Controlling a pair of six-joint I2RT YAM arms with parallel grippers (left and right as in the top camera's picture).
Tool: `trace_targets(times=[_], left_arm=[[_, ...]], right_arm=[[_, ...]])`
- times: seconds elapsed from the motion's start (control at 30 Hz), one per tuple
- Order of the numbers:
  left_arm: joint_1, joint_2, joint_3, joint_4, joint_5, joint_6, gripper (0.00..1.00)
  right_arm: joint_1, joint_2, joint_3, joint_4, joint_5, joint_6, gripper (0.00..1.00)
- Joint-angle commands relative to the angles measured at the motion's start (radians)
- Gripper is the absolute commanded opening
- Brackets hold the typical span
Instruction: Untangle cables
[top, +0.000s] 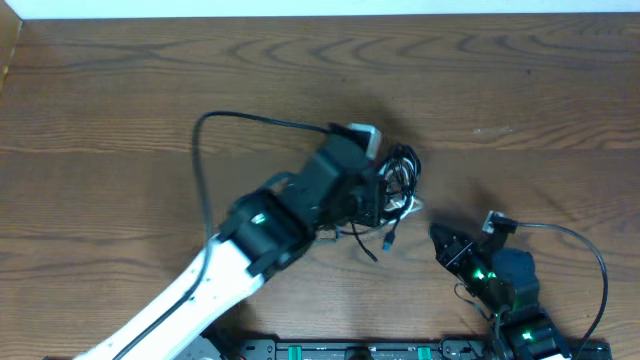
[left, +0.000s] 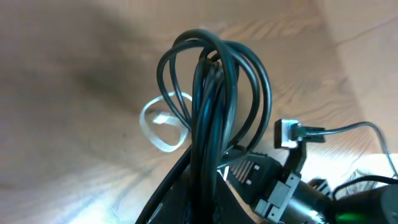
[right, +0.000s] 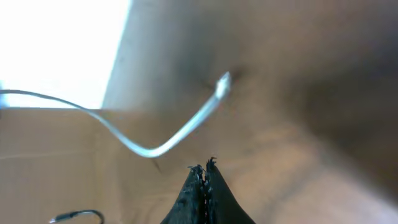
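Note:
A small tangle of thin black cables (top: 401, 172) hangs over the table's middle, and a strand of the white cable (top: 403, 207) shows at its lower edge. My left gripper (top: 378, 196) is shut on the black cables. In the left wrist view the black cables (left: 214, 93) rise from between the fingers (left: 242, 208) as several loops, beside a loop of the white cable (left: 163, 124). My right gripper (top: 438, 236) is shut and empty, a little to the right of the tangle. In the right wrist view its tips (right: 204, 169) meet below the white cable (right: 168, 142).
A loose black plug end (top: 388, 240) hangs toward the front of the tangle. The left arm's own thick black wire (top: 215, 120) arcs over the table. The right arm's wire (top: 585, 245) curves at the far right. A black rail (top: 360, 350) runs along the front edge.

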Motion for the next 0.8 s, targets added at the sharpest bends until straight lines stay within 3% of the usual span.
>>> trace_targets(times=[0.0, 0.13, 0.23, 0.77], left_arm=[[0.001, -0.027, 0.008, -0.008, 0.006, 0.084, 0.07], [0.001, 0.006, 0.007, -0.032, 0.006, 0.168, 0.07], [0.001, 0.041, 0.007, -0.028, 0.006, 0.169, 0.08], [-0.088, 0.068, 0.007, 0.021, 0.007, 0.166, 0.07]], right_arm=[[0.004, -0.003, -0.001, 0.104, -0.125, -0.136, 0.02], [0.004, -0.003, -0.001, 0.244, -0.294, -0.076, 0.20], [0.004, -0.003, -0.001, 0.304, -0.337, 0.042, 0.26], [0.005, -0.003, -0.001, 0.306, -0.288, 0.147, 0.21]])
